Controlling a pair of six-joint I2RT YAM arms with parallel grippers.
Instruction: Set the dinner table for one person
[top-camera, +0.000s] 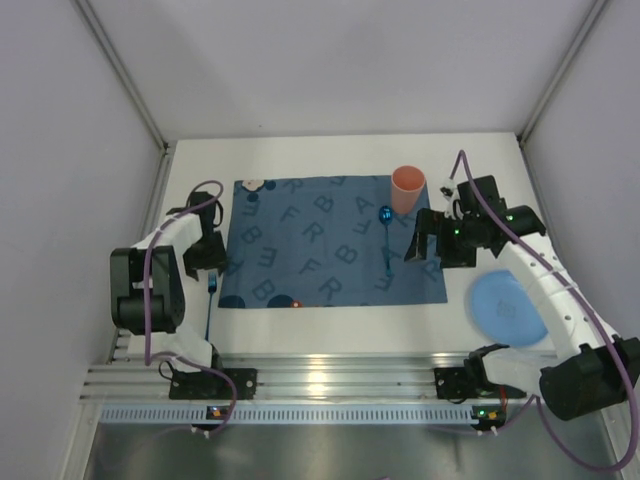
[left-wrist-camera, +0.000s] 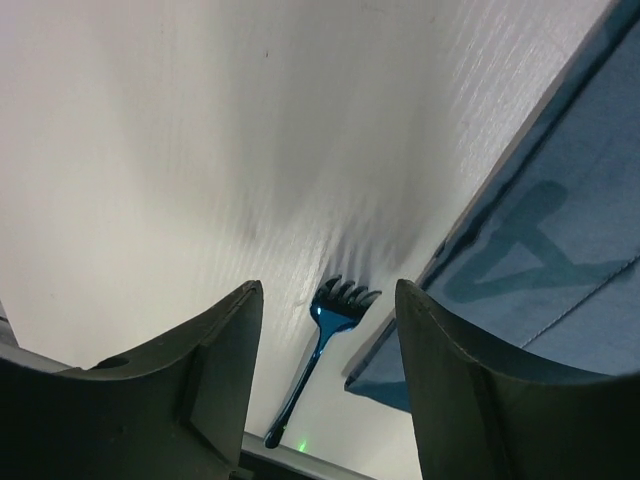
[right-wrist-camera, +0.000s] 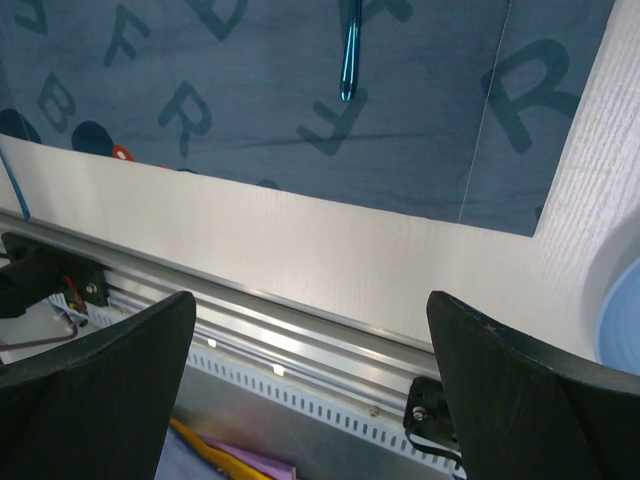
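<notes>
The dinner table (top-camera: 330, 325) is a white tabletop with a dark blue letter-printed placemat (top-camera: 320, 255) in the middle. A shiny blue fork (top-camera: 210, 300) lies on the table just left of the placemat's near corner. My left gripper (top-camera: 212, 266) hovers over its tines, open and empty. In the left wrist view the fork (left-wrist-camera: 335, 330) lies flat beyond the gripper (left-wrist-camera: 328, 292). A blue spoon (top-camera: 386, 240) rests on the placemat's right part. My right gripper (top-camera: 420, 245) stands wide open beside it, holding nothing. The spoon's handle end (right-wrist-camera: 350, 50) shows in the right wrist view.
An orange cup (top-camera: 407, 188) stands upright at the placemat's far right corner. A light blue plate (top-camera: 508, 307) lies on the table right of the placemat, under the right arm. White walls close in the sides and back. A metal rail (top-camera: 320, 380) runs along the near edge.
</notes>
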